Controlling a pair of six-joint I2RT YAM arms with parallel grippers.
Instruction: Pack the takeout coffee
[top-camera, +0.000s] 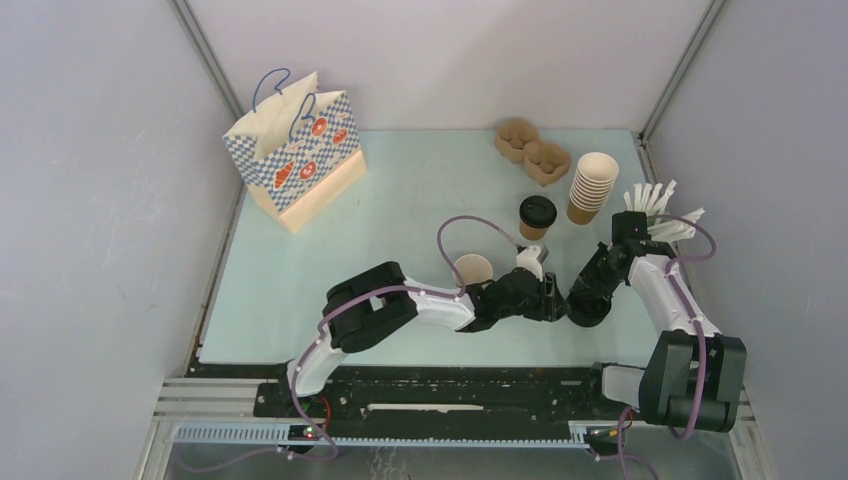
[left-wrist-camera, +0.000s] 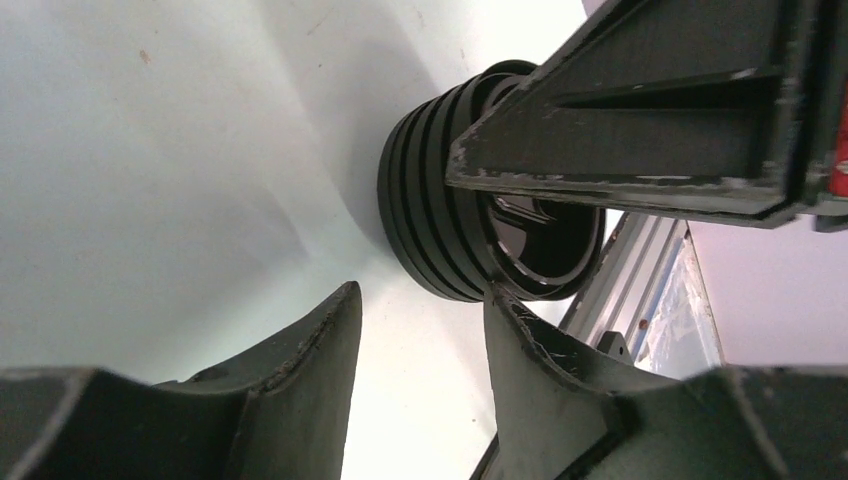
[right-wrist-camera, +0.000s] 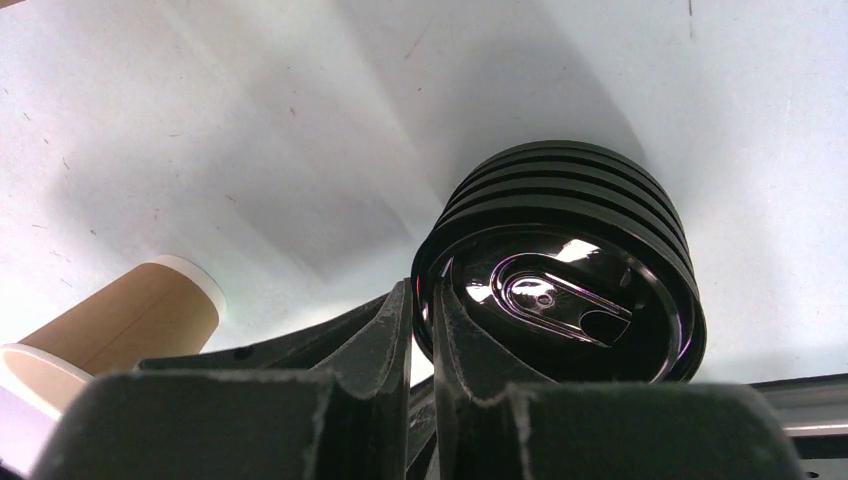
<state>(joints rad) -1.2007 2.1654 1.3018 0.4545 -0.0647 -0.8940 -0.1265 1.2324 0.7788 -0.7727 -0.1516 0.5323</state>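
Note:
One takeout coffee cup (top-camera: 537, 215), brown with a black lid, stands mid-table. A second brown cup (top-camera: 474, 270) stands lidless nearer the arms; it also shows in the right wrist view (right-wrist-camera: 120, 325). A stack of loose black lids (top-camera: 592, 308) sits near the front right. My right gripper (right-wrist-camera: 422, 290) is shut on the rim of the top lid (right-wrist-camera: 560, 300) of that stack (right-wrist-camera: 570, 190). My left gripper (left-wrist-camera: 420, 290) is open just left of the stack (left-wrist-camera: 430, 210), and its right fingertip (left-wrist-camera: 495, 300) touches the stack's edge. The two grippers (top-camera: 556, 298) (top-camera: 585, 298) meet there.
A checkered paper bag (top-camera: 297, 150) stands open at the back left. A brown cup carrier (top-camera: 533, 150), a tall stack of lidless cups (top-camera: 592, 187) and white stirrers (top-camera: 662, 212) are at the back right. The table's front edge lies just in front of the lids.

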